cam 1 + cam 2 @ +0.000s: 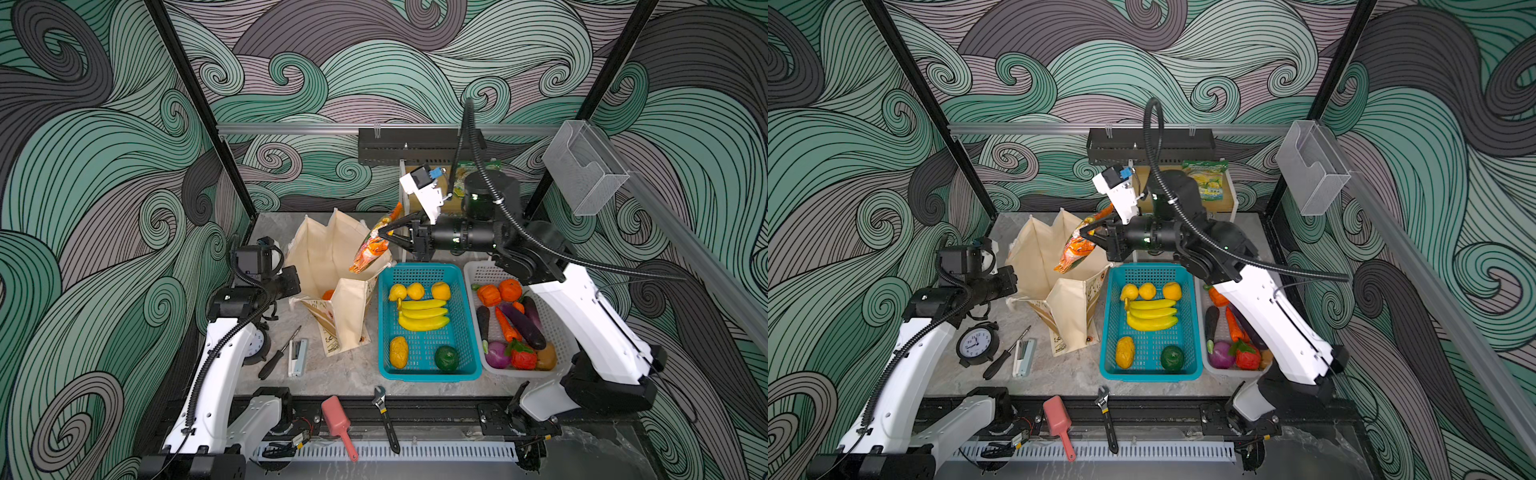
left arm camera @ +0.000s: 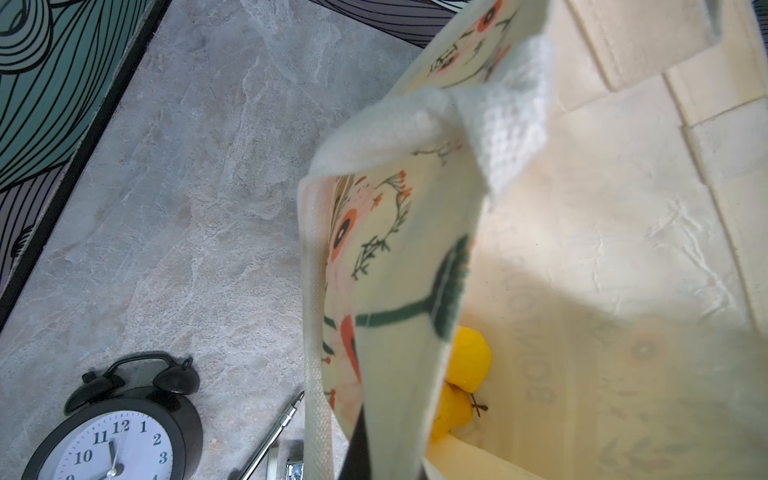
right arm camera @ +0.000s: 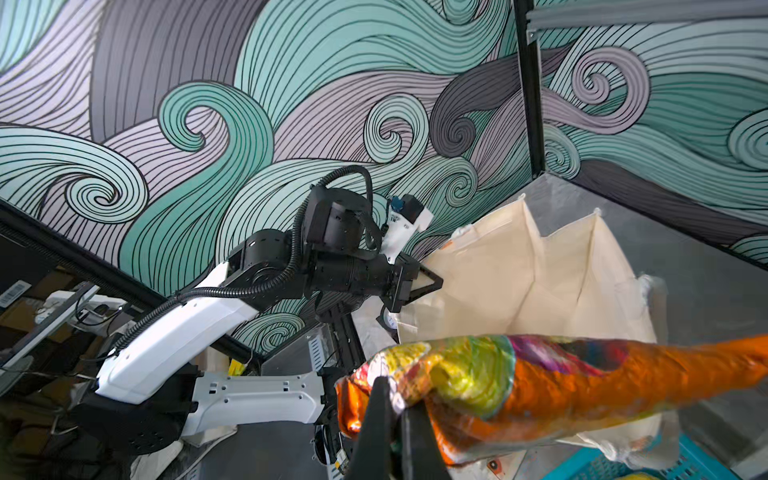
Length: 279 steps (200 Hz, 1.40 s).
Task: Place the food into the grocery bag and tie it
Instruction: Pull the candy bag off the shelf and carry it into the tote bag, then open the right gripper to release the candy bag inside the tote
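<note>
- Grey marbled tabletop [image 1: 345, 374]: the grocery bag [image 1: 320, 249] stands open toward its back edge, just beside a teal basket [image 1: 430, 376].
- On the bag's rim, the left pincer [image 3: 430, 284] is clamped tight.
- Over the bag's mouth, the right pincer [image 1: 383, 235] pinches the orange-red candy packet [image 1: 370, 251].

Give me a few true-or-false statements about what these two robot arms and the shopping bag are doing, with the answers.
1. The right gripper holds an orange-red candy packet over the open tote bag. True.
2. The tote bag is empty. False: yellow fruit lies inside.
3. The left gripper is open and touches nothing. False: it is shut on the bag's edge.
4. Bananas lie in the teal basket. True.
5. The alarm clock sits in the teal basket. False: it is on the table, beside the left arm.
</note>
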### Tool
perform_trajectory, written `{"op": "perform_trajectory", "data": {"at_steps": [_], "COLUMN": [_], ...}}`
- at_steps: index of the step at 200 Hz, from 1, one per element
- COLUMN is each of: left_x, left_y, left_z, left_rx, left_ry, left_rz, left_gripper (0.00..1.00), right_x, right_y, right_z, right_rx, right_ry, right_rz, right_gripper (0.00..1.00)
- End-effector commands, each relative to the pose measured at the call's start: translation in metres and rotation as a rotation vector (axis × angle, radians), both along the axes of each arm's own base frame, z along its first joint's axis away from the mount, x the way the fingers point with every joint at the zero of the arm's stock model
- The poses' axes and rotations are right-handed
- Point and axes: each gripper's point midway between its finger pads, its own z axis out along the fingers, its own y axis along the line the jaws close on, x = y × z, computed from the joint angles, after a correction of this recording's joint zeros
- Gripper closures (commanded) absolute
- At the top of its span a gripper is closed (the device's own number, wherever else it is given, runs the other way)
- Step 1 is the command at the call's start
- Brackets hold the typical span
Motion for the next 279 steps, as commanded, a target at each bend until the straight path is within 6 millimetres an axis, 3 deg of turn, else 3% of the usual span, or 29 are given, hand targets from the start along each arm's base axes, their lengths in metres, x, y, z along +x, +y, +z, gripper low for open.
{"op": "perform_trajectory", "data": {"at_steps": [1,61,113,147,177,203,240,279], "left_x": [0.002,0.002,0.001,0.002,0.002,0.002,0.002,0.001], "left_y": [-0.001,-0.003,-0.002,-0.003,-0.002,-0.003,-0.002,-0.002], "left_z": [0.002,0.002,0.004,0.004,0.003,0.003,0.004,0.005], "left_rx": [-0.005,-0.012,-0.010,-0.013,-0.014,-0.015,-0.014,-0.020], "left_ry": [-0.011,-0.012,-0.019,-0.015,-0.011,-0.013,-0.017,-0.019], "left_rz": [-0.015,-0.021,-0.017,-0.019,-0.018,-0.021,-0.018,-0.018], "left_gripper": [1.00,1.00,1.00,1.00,1.00,1.00,1.00,1.00], "right_x": [0.017,0.050,0.106,0.134,0.158,0.167,0.185,0.187], "right_y": [0.038,0.110,0.132,0.148,0.149,0.157,0.131,0.110], "right_z": [-0.017,-0.081,-0.172,-0.198,-0.224,-0.245,-0.290,-0.308], "right_rx": [0.007,-0.060,-0.245,-0.273,-0.331,-0.336,-0.532,-0.636], "right_ry": [0.030,0.188,0.094,0.027,-0.068,-0.085,-0.143,-0.167], "right_rz": [0.036,0.141,0.031,-0.023,-0.107,-0.130,-0.270,-0.311], "right_gripper": [1.00,1.00,1.00,1.00,1.00,1.00,1.00,0.79]}}
